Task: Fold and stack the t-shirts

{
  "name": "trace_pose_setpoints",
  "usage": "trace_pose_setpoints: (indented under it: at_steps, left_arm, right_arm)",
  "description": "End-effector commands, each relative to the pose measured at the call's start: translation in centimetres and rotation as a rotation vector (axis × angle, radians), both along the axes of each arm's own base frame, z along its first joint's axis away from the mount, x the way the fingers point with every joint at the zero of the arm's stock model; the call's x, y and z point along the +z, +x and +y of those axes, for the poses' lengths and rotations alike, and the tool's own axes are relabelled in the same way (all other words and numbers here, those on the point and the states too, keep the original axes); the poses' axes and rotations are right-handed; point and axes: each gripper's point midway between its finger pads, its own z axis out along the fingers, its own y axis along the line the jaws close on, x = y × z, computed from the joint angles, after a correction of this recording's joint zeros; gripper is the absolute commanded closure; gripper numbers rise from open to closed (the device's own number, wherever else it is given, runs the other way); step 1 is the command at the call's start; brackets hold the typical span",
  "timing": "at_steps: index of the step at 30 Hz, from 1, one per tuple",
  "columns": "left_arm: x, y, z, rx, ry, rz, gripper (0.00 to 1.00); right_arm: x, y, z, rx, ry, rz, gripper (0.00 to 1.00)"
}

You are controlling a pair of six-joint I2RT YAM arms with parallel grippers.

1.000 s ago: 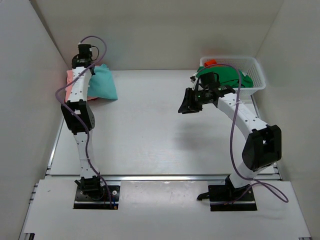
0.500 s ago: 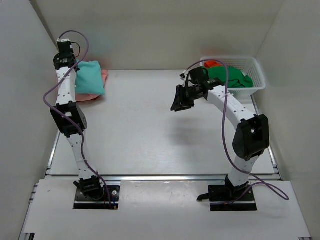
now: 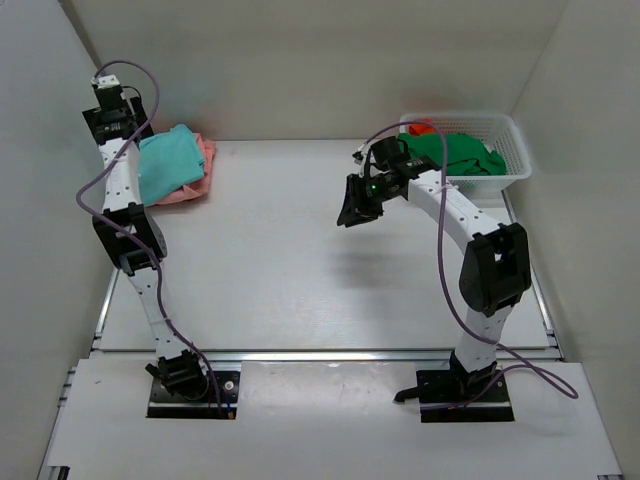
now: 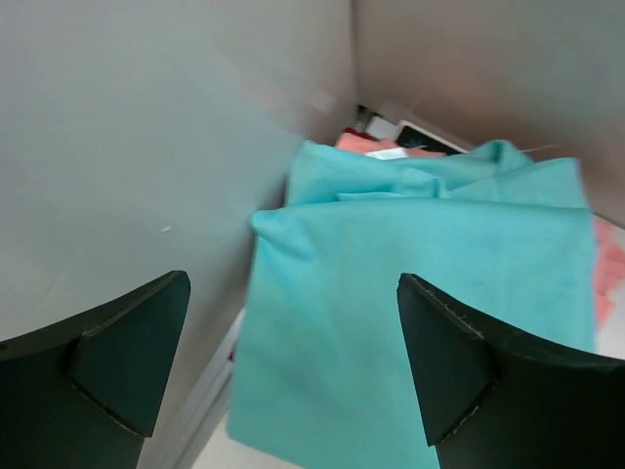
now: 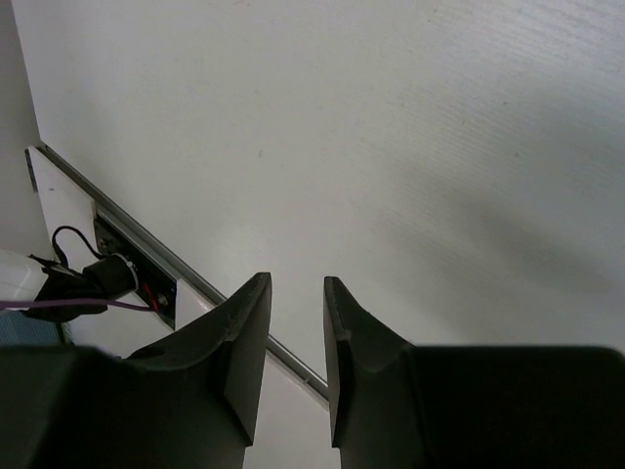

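A folded teal t-shirt (image 3: pixel 165 163) lies on a salmon pink t-shirt (image 3: pixel 203 160) in the far left corner of the table. My left gripper (image 3: pixel 116 118) hovers just above and left of the pile, against the side wall. In the left wrist view its jaws stand wide open over the teal t-shirt (image 4: pixel 430 293), with the left gripper (image 4: pixel 293 362) holding nothing. A dark green t-shirt (image 3: pixel 458 153) lies crumpled in the white basket (image 3: pixel 512 135). My right gripper (image 3: pixel 356 206) hangs over mid-table. The right gripper (image 5: pixel 296 332) has a narrow gap between its jaws and nothing in it.
An orange-red item (image 3: pixel 421 126) shows at the basket's back left corner. White walls close in the table on the left, back and right. A metal rail (image 5: pixel 195 283) runs along the table's near edge, with an arm base and cables (image 5: pixel 83 278) beside it.
My left gripper let go of the teal t-shirt, which now rests on the pink one, and drew back up to the left with jaws wide. My right gripper drifted left.
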Motion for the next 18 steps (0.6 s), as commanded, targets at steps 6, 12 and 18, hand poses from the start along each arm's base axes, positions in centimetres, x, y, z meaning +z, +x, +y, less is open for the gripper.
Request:
trace_pose_setpoints:
  at_steps: [6, 12, 18]
  left_arm:
    - [3.2, -1.3, -14.1, -0.329, -0.239, -0.042, 0.01]
    - [-4.4, -11.4, -31.4, -0.638, -0.508, 0.247, 0.02]
    - [-6.4, -22.6, -37.2, -0.747, -0.489, 0.382, 0.01]
  right_arm:
    - [1.7, -0.4, -0.7, -0.003, 0.028, -0.076, 0.75]
    - [2.9, -1.6, -5.8, -0.100, -0.024, -0.145, 0.75]
    - [3.4, -3.1, -12.4, -0.256, -0.068, -0.217, 0.74]
